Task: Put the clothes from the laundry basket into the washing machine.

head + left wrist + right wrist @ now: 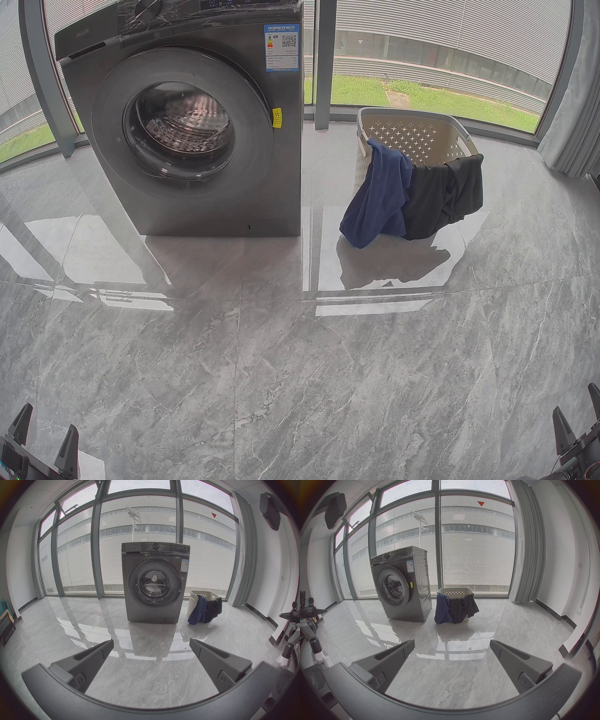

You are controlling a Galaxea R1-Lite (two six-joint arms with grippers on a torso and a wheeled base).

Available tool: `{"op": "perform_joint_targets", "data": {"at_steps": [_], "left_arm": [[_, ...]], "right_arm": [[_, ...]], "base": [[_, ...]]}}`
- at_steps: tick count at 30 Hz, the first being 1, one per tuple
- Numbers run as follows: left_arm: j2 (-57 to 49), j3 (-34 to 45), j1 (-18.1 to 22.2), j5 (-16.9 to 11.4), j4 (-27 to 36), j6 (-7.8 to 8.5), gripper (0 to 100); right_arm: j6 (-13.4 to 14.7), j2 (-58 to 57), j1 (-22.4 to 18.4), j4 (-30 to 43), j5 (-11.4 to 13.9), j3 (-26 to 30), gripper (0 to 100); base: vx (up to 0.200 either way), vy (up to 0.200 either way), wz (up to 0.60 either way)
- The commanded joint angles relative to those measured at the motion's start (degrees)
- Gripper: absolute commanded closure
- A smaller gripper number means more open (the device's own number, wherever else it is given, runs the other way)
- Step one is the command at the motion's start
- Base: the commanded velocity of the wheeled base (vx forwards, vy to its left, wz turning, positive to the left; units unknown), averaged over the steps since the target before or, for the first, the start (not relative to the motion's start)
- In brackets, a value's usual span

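A grey front-loading washing machine (200, 125) stands by the window, its round opening showing the drum (180, 130). To its right sits a cream laundry basket (415, 134) with a blue garment (380, 194) and a black garment (445, 190) draped over its front rim. The machine (154, 583) and basket (204, 595) lie far ahead in the left wrist view; the right wrist view shows the machine (401, 584) and basket (455, 593) with both garments hanging down. My left gripper (45, 434) and right gripper (578, 412) are open and empty, low near the front, far from the basket.
Polished grey marble floor (300, 362) stretches between me and the machine. Tall windows with metal posts (324, 62) stand behind. A curtain (572, 125) hangs at the far right. My own right arm is off to the right side.
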Motion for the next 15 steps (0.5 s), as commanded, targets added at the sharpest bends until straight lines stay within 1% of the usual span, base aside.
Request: {"op": "perform_joint_targets", "data": {"at_steps": [1, 10, 15], "left_arm": [[-0.9, 0.9, 0.0, 0.1, 0.0, -0.02, 0], [-0.9, 0.9, 0.1, 0.1, 0.0, -0.02, 0], [-0.9, 0.9, 0.0, 0.1, 0.0, -0.02, 0]], "right_arm": [[0.0, -0.6, 0.0, 0.0, 0.0, 1.0, 0], [0.0, -0.6, 0.0, 0.0, 0.0, 1.0, 0], [0.0, -0.6, 0.0, 0.0, 0.0, 1.0, 0]], "base": [[0.2, 0.0, 0.0], [0.2, 0.0, 0.0], [0.0, 0.0, 0.0]]}}
